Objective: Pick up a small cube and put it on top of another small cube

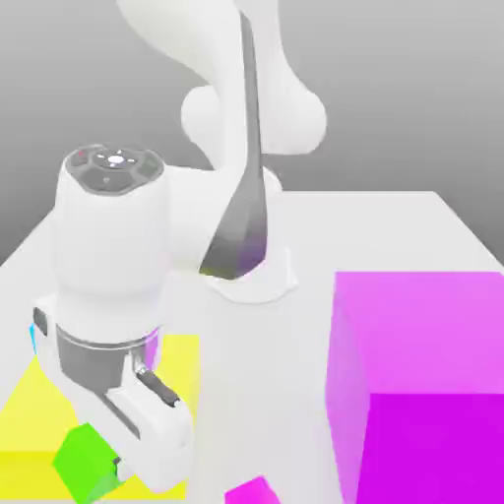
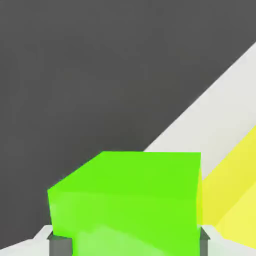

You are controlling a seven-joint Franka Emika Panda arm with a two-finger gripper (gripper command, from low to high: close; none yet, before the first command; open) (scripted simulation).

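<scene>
A small bright green cube (image 1: 83, 461) sits low at the exterior view's left, over the big yellow block (image 1: 39, 418). My gripper (image 1: 106, 471) reaches down beside it from the white hand. In the hand view the green cube (image 2: 130, 195) lies between the two grey fingers (image 2: 60, 246), whose pads stand against its sides. The gripper (image 2: 129, 246) is shut on it. A paler green surface shows under the cube's front edge; I cannot tell whether that is a second cube. What the cube rests on is hidden.
A big magenta block (image 1: 418, 384) stands at the exterior view's right. A small magenta cube (image 1: 258, 490) lies at the bottom edge. A sliver of cyan (image 1: 32, 340) peeks out behind the hand. The arm's white base (image 1: 258, 281) stands mid-table.
</scene>
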